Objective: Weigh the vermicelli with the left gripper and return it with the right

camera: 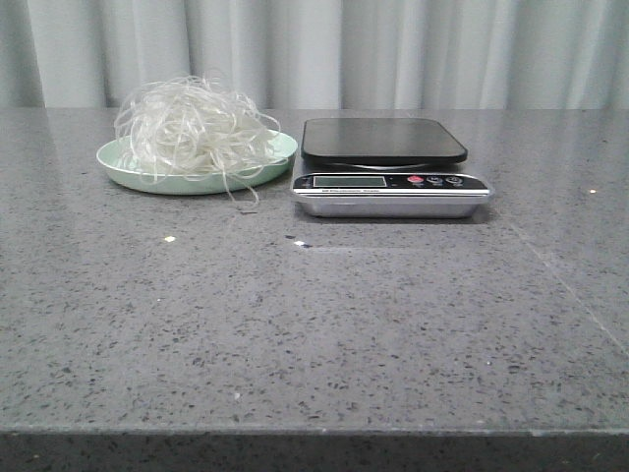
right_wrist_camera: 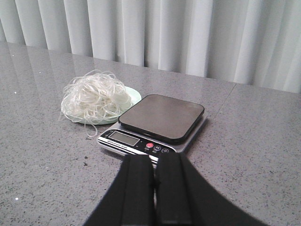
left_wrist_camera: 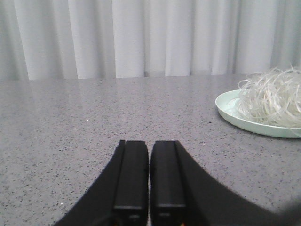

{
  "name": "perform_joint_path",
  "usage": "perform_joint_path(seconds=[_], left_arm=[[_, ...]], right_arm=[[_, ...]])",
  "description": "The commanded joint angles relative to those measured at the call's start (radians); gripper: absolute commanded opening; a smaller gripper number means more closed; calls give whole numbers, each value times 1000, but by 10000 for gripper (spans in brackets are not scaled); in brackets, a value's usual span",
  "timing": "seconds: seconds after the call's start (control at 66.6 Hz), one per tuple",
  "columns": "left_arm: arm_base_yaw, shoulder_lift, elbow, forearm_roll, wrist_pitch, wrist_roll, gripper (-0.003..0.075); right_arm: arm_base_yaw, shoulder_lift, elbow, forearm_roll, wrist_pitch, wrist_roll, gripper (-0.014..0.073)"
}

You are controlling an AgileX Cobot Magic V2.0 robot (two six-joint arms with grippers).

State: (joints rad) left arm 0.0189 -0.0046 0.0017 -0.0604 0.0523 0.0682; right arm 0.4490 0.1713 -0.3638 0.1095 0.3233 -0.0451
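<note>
We see the vermicelli (camera: 192, 126) heaped on the pale green plate (camera: 280, 157), just beside the scale (camera: 388, 167) on the desk (camera: 314, 324), a short lift apart, we judge. Our left hand (left_wrist_camera: 149, 174) hangs clenched and empty short of the plate; our right hand (right_wrist_camera: 154, 188), likewise clenched on nothing, waits before the scale, placed for the return. The scale's platform is bare.

Translucent white vermicelli (camera: 192, 128) fills a pale mint-green plate (camera: 280, 152). The kitchen scale (camera: 390, 180) has a black platform, silver base and several red buttons. The countertop (camera: 314, 324) is speckled grey; the curtain (camera: 393, 49) is pale grey-white.
</note>
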Motion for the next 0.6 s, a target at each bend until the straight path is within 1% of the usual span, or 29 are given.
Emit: perform_joint_path(seconds=[0.0,0.165,0.586], left_arm=[[-12,-21,8,10,-84,-68,145],[-39,-21,8,55,-81,-76,145],[-45,-21,8,54,-79,-76,145]], right_arm=[[-5,9,-25,-7,-76,-11,178],[-5,9,-25,-7,-76,-11,178],[-5,9,-25,-7,-76,-11,178]])
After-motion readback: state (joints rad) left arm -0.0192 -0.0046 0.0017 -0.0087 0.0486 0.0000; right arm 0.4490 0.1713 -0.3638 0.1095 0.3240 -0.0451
